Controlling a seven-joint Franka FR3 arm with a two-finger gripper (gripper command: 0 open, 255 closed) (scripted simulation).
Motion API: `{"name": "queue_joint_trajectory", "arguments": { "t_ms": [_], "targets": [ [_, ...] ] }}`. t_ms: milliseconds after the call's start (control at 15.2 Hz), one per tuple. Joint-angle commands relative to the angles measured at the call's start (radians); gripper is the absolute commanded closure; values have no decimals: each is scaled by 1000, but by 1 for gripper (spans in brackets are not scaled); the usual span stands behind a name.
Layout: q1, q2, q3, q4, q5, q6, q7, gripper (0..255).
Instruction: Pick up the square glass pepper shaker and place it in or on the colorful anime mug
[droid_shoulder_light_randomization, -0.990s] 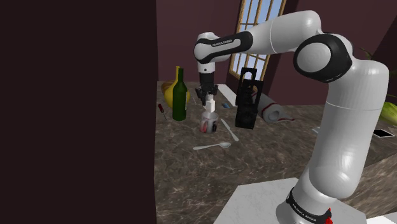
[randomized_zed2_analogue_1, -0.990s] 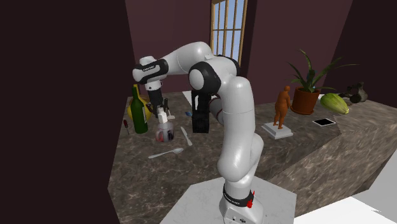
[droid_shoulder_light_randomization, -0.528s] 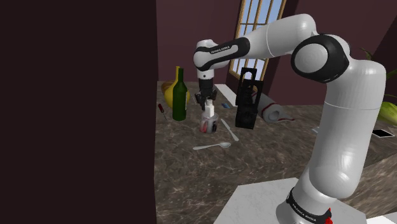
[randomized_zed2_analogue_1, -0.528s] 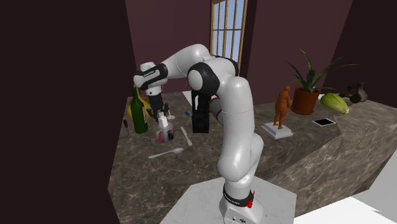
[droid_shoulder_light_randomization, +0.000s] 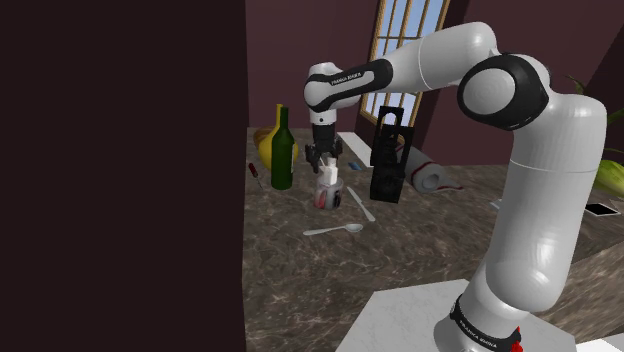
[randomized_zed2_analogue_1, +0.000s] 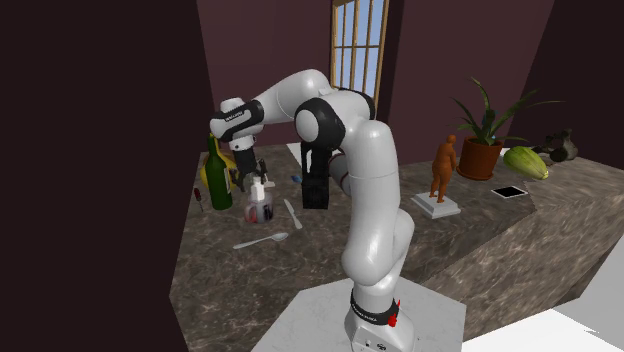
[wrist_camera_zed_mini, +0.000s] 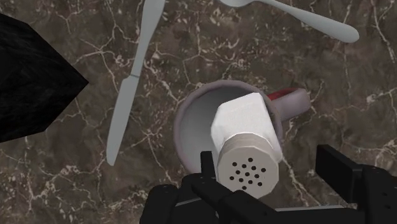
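In the wrist view my pincer (wrist_camera_zed_mini: 267, 154) is apart. One finger stands well clear of the pepper shaker (wrist_camera_zed_mini: 245, 137). The other finger is just beside it, and I cannot tell if it touches. So nothing is clamped, and I judge that the shaker carries its own weight.

The shaker is white with a perforated cap. It sits in the mug (wrist_camera_zed_mini: 191, 121) and is tilted, its upper part leaning over the rim on the side of my pincer. I think it leans because it is taller than the mug, so the base goes down and the body rests on the rim. The mug stands on the marble bench (wrist_camera_zed_mini: 76, 184), between a knife (wrist_camera_zed_mini: 130, 89) and a spoon (wrist_camera_zed_mini: 305, 16).

In the shoulder view the pincer hangs directly above the mug, near a green bottle (droid_shoulder_light_randomization: 283, 150) and a black rack (droid_shoulder_light_randomization: 388, 155).

The base of the shaker is hidden inside the mug, so I cannot say how firmly it sits. I can hardly make out the mug's outside pattern.
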Motion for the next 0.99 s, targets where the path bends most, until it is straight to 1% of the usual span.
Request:
{"name": "queue_joint_trajectory", "arguments": {
  "t_ms": [0,198,462,924],
  "targets": [
    [0,0,0,0,0,0,0,0],
    [0,0,0,0,0,0,0,0],
    [0,9,0,139,1,-130,-1,0],
    [0,9,0,139,1,-130,-1,0]
  ]
}}
